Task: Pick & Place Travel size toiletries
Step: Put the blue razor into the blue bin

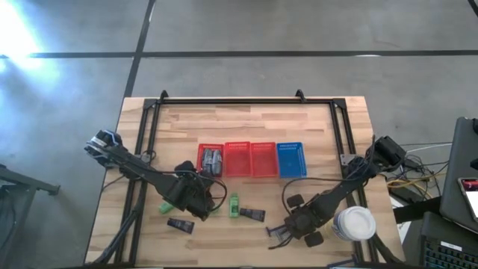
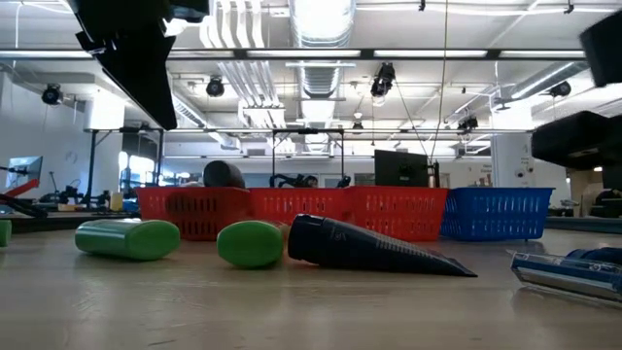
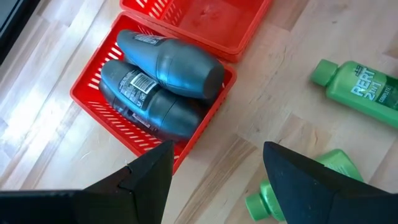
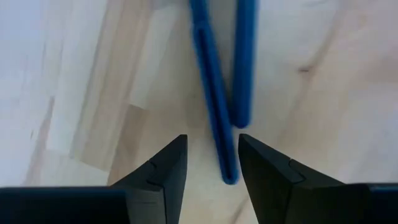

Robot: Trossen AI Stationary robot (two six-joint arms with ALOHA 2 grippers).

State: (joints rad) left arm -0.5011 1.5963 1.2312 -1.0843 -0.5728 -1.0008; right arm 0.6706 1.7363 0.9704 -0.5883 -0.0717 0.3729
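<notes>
Right wrist view showed two thin dark-blue razors (image 4: 214, 93) lying side by side on the bare table (image 4: 323, 56), with the handle end of one sitting between the right gripper's (image 4: 212, 163) fingers. Those fingers stood narrowly apart on either side of the handle; I could not tell whether they were pinching it. To do this pick well, I judged the gripper should stay centred on one handle so the neighbouring razor is not dragged along, then close fully before lifting.

The left gripper (image 3: 214, 168) hung released beside the red basket (image 3: 93, 102) holding three grey containers (image 3: 165, 59). Nearby lay a green bottle (image 3: 360, 93) printed "PERT 2in1" as far as I could read; the containers' labels were too small.
</notes>
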